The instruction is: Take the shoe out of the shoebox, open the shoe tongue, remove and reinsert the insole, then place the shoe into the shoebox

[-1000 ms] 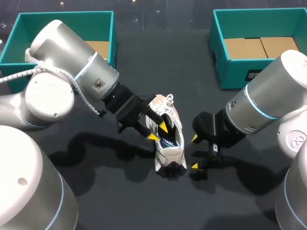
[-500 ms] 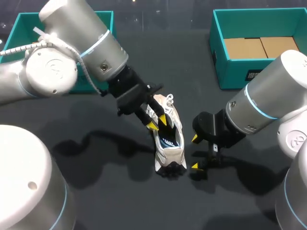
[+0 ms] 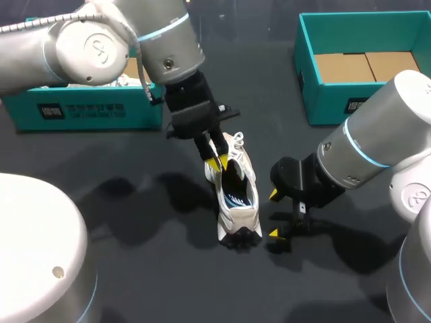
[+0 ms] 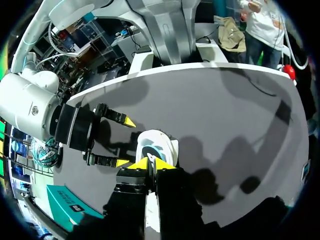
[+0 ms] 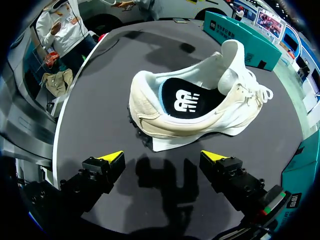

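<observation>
out of its box and upright on its sole in the middle of the bench [image 3: 168,289]: the shoe [image 3: 237,202], between the two hands, well apart from the left shoebox [image 3: 101,114] and the right shoebox [image 3: 323,101]. left hand [image 3: 219,161] clenched at the far end of the shoe's mouth, seemingly on the tongue [image 5: 231,55], depth of bite hidden behind its own fingers [image 4: 141,163]. right hand [image 5: 164,156] released and spread wide, just right of the shoe, touching nothing. main risk: nothing pinning the shoe to the bench, so any pull on the tongue likely to drag or tip the whole shoe rather than widen the mouth, perhaps rolling it onto its left side. second risk: a shallow pinch slipping off the soft fabric, with the tongue flopping back over the insole [image 5: 187,100]. loose laces [image 5: 262,92] at the far end apt to snag a fingertip on withdrawal. also worth fearing: a right-hand reach for the insole with the heel unsteadied, likely shoving the shoe leftward.
</observation>
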### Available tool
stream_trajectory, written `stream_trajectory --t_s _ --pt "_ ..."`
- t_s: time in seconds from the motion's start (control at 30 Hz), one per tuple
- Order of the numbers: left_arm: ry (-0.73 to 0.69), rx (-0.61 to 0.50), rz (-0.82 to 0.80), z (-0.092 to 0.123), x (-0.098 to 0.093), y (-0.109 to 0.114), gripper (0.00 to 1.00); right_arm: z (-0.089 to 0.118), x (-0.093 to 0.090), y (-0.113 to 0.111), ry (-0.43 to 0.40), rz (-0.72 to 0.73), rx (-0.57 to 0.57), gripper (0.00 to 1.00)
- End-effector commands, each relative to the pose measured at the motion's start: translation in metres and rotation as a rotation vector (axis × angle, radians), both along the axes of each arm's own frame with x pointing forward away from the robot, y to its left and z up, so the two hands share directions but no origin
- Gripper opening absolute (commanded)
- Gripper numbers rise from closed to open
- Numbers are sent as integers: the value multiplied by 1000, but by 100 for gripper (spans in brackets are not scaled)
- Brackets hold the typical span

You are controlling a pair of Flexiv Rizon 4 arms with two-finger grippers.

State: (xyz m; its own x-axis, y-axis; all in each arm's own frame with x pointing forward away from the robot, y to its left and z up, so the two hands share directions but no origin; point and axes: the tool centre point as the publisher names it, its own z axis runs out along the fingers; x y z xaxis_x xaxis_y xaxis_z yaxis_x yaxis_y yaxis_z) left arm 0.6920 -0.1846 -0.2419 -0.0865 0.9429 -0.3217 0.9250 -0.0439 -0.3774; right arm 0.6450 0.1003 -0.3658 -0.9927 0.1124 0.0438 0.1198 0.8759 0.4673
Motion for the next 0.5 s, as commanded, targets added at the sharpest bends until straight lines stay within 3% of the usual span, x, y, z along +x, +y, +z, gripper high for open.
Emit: stream_trajectory --t_s 0.03,0.47,0.5 --pt "51 215 -164 6 1 2 0 0 -1 -1 -2 -1 2 100" --pt "51 215 -164 6 1 2 0 0 -1 -1 -2 -1 2 100" --pt "32 253 -197 4 1 -2 0 0 -1 -1 -2 -1 2 100"
